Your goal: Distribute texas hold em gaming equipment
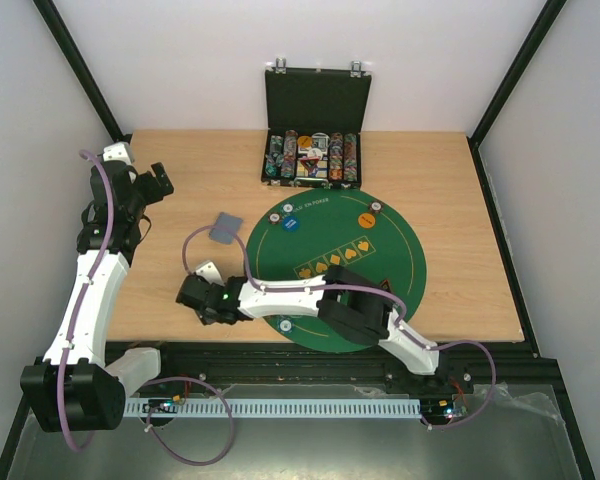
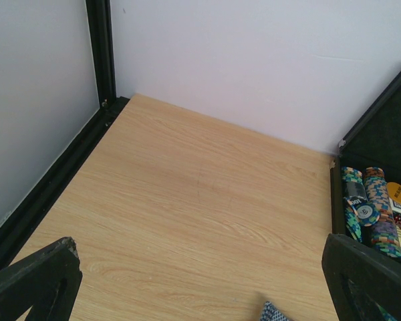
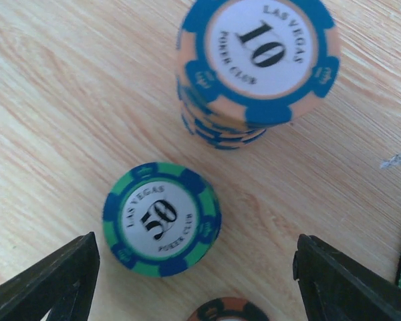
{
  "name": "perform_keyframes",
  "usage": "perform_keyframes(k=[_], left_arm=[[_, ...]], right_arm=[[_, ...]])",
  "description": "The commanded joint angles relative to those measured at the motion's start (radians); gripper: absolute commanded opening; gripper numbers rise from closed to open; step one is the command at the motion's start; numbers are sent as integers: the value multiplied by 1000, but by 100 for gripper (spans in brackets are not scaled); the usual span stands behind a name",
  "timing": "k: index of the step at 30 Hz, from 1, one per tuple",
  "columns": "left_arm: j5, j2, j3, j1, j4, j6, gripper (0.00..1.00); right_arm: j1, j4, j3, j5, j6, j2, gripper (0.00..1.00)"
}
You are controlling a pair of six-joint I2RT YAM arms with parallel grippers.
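Right gripper (image 3: 195, 239) is low over bare wood just left of the green mat (image 1: 420, 250), by the near edge. Its jaws are wide and nothing is clamped. A green-blue 50 chip (image 3: 162, 219) lies flat on the table between the finger line and just ahead of it. A stack of blue 10 chips (image 3: 257, 60) stands a bit beyond, not touching it. A third chip (image 3: 230, 311) is cut off at the frame bottom.

We read this as chip dealing at the left seat, but we can't tell if it's a place or a pick. A pick needs the jaws centred on the 50, fingertips down at table level, and a close across the rim, clear of the 10 stack.

Further out, grey-blue cards (image 1: 224, 228) lie on the wood beside the mat. The blue button (image 1: 291, 224) and orange button (image 1: 365, 219) are on the mat. Left gripper (image 2: 199, 267) is far left, fully open and empty. The black case (image 1: 315, 100) is at the far edge, lid up.
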Motion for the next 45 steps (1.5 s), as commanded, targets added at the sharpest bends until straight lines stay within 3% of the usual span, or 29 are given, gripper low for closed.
perform_keyframes(k=[1, 12, 28, 45], left_arm=[[-1, -11, -8, 3, 19, 8, 100], [-2, -10, -7, 3, 20, 9, 100], [-3, -9, -7, 3, 19, 10, 99], [-5, -10, -7, 3, 21, 10, 99]], right_arm=[[-15, 26, -14, -23, 2, 7, 77], [-36, 36, -18, -54, -11, 48, 65], [-34, 41, 3, -123, -90, 92, 64], [-34, -18, -14, -75, -65, 109, 40]])
